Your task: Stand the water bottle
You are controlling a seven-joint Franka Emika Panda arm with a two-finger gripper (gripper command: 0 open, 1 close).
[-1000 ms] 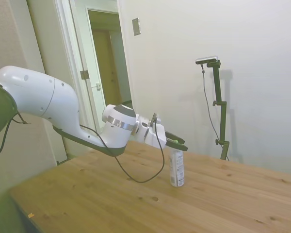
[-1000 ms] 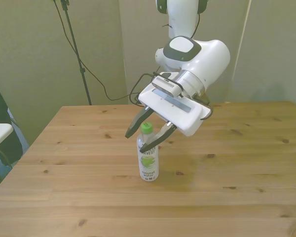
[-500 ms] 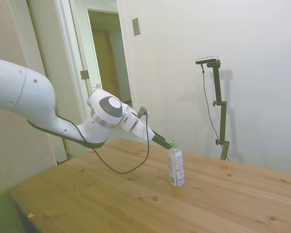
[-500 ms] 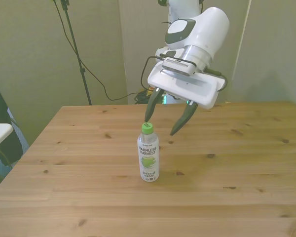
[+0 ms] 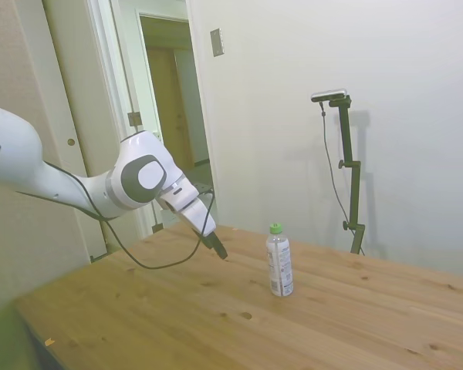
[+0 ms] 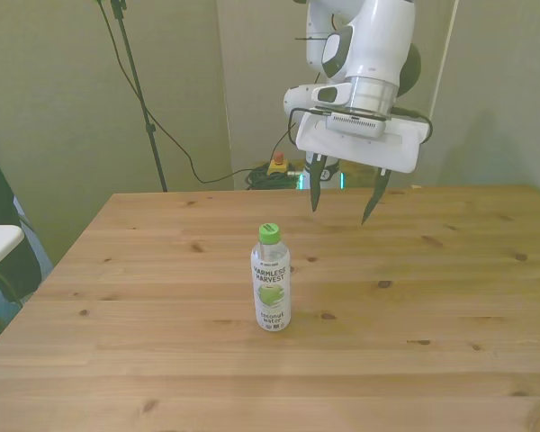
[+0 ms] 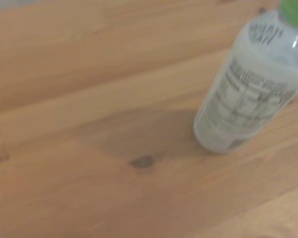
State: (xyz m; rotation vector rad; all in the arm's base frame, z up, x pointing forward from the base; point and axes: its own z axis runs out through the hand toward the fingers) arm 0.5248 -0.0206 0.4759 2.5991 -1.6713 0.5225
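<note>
Water bottle (image 6: 271, 280) standing upright on the wooden table (image 6: 450, 297), green cap (image 6: 268, 232) on top, white label with dark text facing the front camera. In the front view, placed a little toward nine o'clock from the table's middle, base flat on the boards, nothing touching it. In the side view, same bottle (image 5: 279, 260) upright and alone, near the middle of the visible tabletop (image 5: 177, 324).

Gripper (image 6: 341, 202) hanging in the air, empty, fingers spread wide and pointing down at the table. In the front view, at about one o'clock from the bottle, well apart from it and farther back over the table's rear portion. One dark finger (image 6: 314, 187) at the nine o'clock side of the white gripper body, the other at the three o'clock side. In the side view, gripper (image 5: 218, 248) at roughly nine o'clock from the bottle, tips well above the wood, clear gap between them and the bottle.

Wrist view blurred: bottle (image 7: 248, 89) seen from above and at a slant, back label with fine print and a bit of green cap visible, probably a faint shadow on the wood (image 7: 89, 124) beside its base, plus a small dark knot (image 7: 142, 161) in the grain nearby.
</note>
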